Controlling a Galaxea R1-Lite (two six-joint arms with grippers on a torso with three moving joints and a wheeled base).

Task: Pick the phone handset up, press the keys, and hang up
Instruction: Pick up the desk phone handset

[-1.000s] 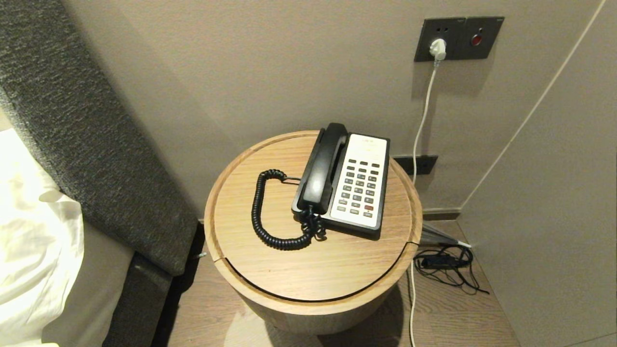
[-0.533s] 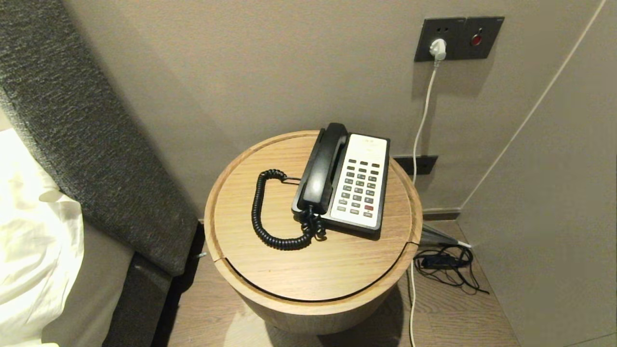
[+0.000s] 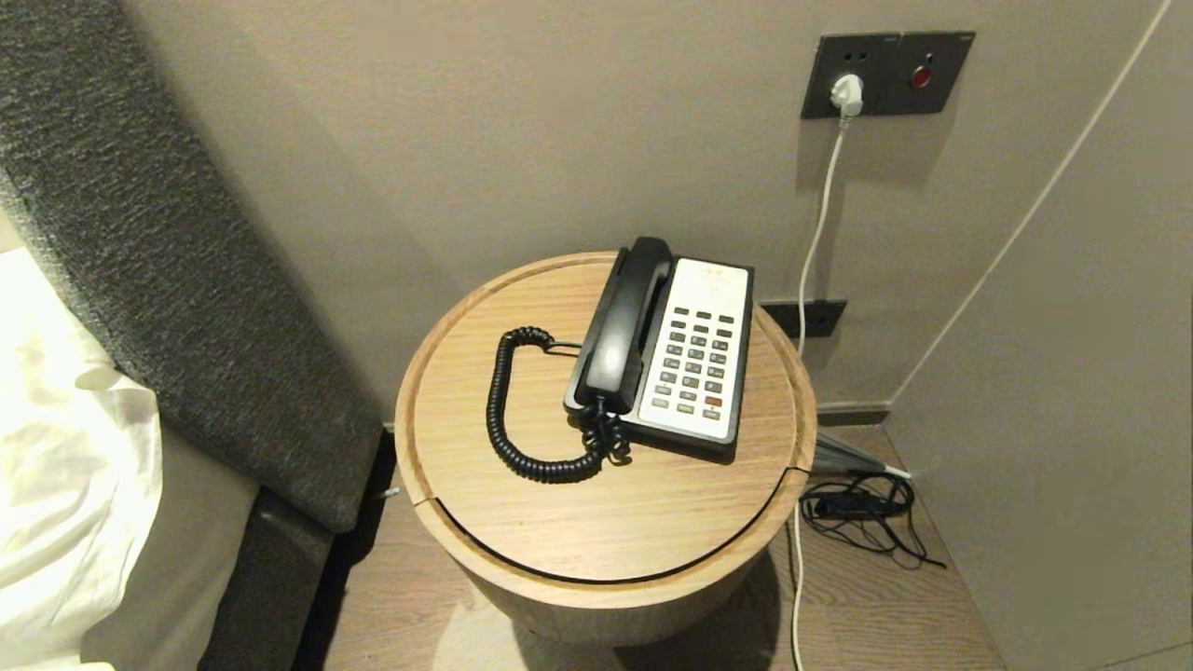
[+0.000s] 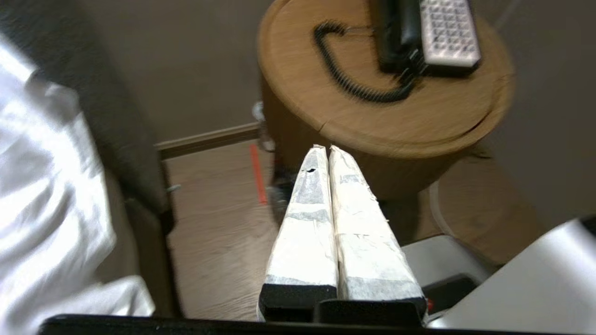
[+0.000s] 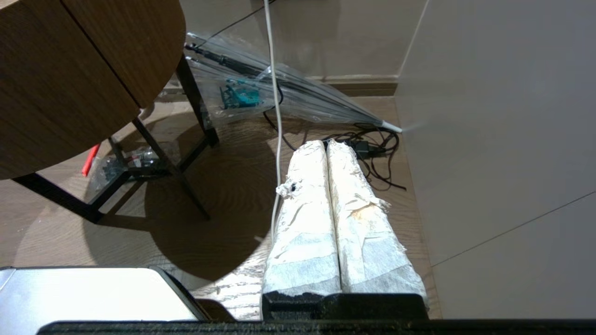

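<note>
A black handset lies in its cradle on the left side of a black phone with a white keypad face, on a round wooden bedside table. Its coiled black cord loops to the left. Neither gripper shows in the head view. My left gripper is shut and empty, in front of the table, higher than its top; the phone and cord show beyond it. My right gripper is shut and empty, at about table-top height to the right of the table.
A grey padded headboard and white bedding stand at the left. A wall socket with a white plug and cable is behind. A folded clear umbrella and black cables lie on the floor at the right, by the wall panel.
</note>
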